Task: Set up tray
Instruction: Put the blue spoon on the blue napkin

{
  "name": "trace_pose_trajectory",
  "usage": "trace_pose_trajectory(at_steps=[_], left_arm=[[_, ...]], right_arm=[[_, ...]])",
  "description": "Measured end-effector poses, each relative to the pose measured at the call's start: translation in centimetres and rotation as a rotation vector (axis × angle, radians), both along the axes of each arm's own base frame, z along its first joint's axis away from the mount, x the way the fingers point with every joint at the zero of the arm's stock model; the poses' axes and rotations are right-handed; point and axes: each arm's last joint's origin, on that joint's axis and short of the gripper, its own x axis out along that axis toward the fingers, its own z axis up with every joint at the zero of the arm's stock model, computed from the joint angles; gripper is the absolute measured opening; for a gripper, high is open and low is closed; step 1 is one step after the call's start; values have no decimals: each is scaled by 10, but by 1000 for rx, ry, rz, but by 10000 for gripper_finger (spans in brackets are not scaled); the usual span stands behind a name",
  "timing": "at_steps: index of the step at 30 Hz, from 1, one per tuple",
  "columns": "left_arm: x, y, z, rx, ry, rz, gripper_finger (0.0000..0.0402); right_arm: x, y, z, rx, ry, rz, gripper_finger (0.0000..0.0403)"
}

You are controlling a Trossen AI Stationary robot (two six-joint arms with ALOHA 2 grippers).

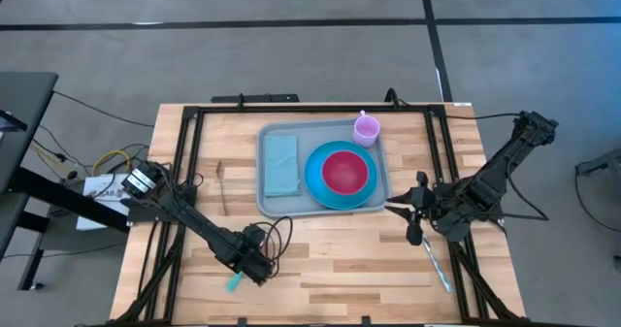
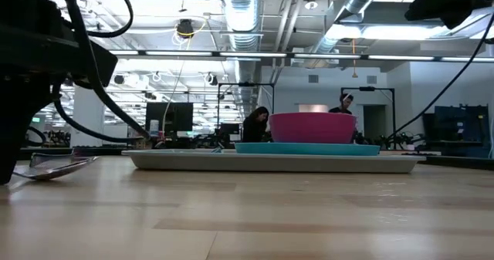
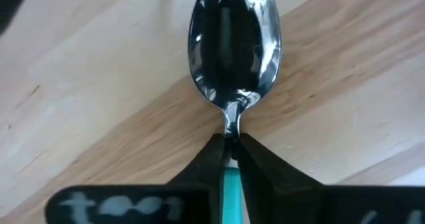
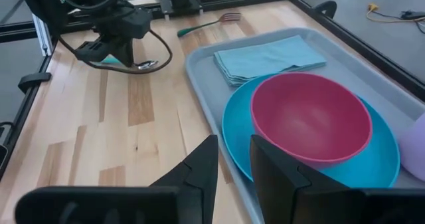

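Note:
The grey-blue tray (image 1: 270,203) lies at mid-table and holds a folded teal napkin (image 1: 280,164), a blue plate (image 1: 315,177) with a red bowl (image 1: 345,172) on it, and a purple cup (image 1: 366,129). My left gripper (image 1: 255,267) is near the table's near edge, shut on a spoon (image 3: 234,44) with a teal handle (image 1: 233,284). My right gripper (image 4: 232,159) is open just right of the tray, its fingers pointing at the plate. The tray rests flat on the table in the low view (image 2: 270,162). My left gripper pinches the spoon between its two fingers at the neck (image 3: 230,125), where the teal handle meets the bowl. The fingers come from above, nearly straight down, and lie across the spoon. The spoon lies about level, low over the wood (image 2: 58,167); whether it touches, I cannot tell.
A fork with a green handle (image 4: 211,21) lies on the wood left of the tray. A slim utensil with a pale-blue handle (image 1: 439,264) lies near the right arm. A black frame (image 1: 291,109) borders the table. Bare wood lies between the tray and the near edge.

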Motion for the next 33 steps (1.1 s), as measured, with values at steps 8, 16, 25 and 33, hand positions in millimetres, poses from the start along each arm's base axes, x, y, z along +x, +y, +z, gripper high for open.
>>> trace_pose_trajectory(at_steps=[8, 16, 25, 33], left_arm=[[18, -6, 31, 63, -88, 23, 17], [49, 28, 78, 334, -183, 40, 13], [82, 151, 80, 364, -38, 150, 14], [86, 250, 80, 320, -74, 338, 15]], right_arm=[[0, 0, 0, 0, 0, 0, 82], [0, 0, 0, 1, -1, -1, 82], [0, 0, 0, 2, -2, -1, 82], [0, 0, 0, -36, 6, 19, 82]])
